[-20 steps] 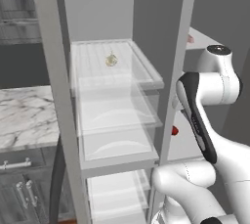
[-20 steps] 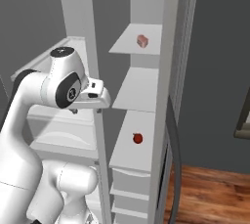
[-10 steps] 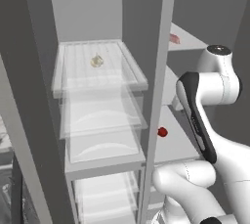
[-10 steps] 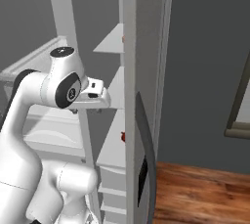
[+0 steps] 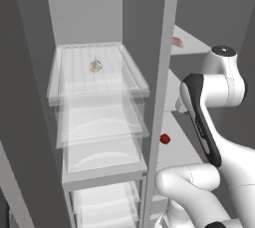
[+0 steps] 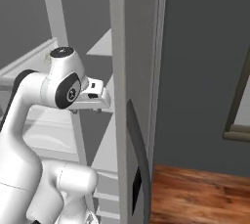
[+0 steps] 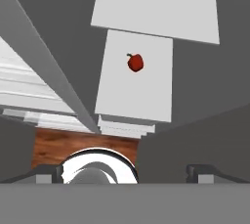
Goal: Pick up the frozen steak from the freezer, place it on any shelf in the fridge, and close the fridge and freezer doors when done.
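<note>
Red pepper [image 7: 135,62] sits at our twelve o'clock; our fingers [image 7: 126,171] are spread, empty. We risk clipping the grey door [image 6: 128,96] edge at three o'clock.

No readable text

No lettering, label, brand, number or sign can be read on any surface here; shelves, walls, door and arm are all plain.

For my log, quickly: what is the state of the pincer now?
Pincer: open, holding nothing.
</note>
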Robot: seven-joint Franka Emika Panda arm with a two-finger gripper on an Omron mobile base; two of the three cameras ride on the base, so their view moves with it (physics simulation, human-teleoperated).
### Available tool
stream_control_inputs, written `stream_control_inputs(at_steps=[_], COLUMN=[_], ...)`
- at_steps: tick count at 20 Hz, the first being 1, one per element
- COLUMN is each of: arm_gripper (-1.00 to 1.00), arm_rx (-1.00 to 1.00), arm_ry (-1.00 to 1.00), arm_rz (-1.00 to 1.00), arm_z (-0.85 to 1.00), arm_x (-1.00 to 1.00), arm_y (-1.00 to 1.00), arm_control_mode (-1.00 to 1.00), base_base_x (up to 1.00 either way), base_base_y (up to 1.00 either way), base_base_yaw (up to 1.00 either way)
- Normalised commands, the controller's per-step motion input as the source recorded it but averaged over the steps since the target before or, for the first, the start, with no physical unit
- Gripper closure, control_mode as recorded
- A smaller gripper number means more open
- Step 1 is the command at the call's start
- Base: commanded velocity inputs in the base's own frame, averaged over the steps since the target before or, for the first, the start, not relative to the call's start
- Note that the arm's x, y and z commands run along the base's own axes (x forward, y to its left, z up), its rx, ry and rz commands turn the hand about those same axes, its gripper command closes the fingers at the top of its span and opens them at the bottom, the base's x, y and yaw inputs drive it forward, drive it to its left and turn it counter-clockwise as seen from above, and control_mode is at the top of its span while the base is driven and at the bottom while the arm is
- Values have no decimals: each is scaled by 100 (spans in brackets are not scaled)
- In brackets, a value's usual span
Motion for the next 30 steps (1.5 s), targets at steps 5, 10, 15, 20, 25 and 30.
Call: stream_control_inputs(at_steps=[5,10,15,20,25,30], arm_gripper=[-100,-100,-100,-100,-100,-100], arm_rx=[0,0,0,0,0,0], arm_ry=[0,0,0,-8,-43,-42], arm_rz=[0,0,0,0,-4,-8], arm_z=[0,0,0,8,57,75], arm_x=[0,0,0,0,0,2], arm_y=[0,0,0,0,0,0], arm_control_mode=[100,100,100,-100,-100,-100], base_base_x=[50,6,0,0,0,0], base_base_y=[-21,-39,-36,-5,0,0], base_base_yaw=[-2,0,0,0,0,0])
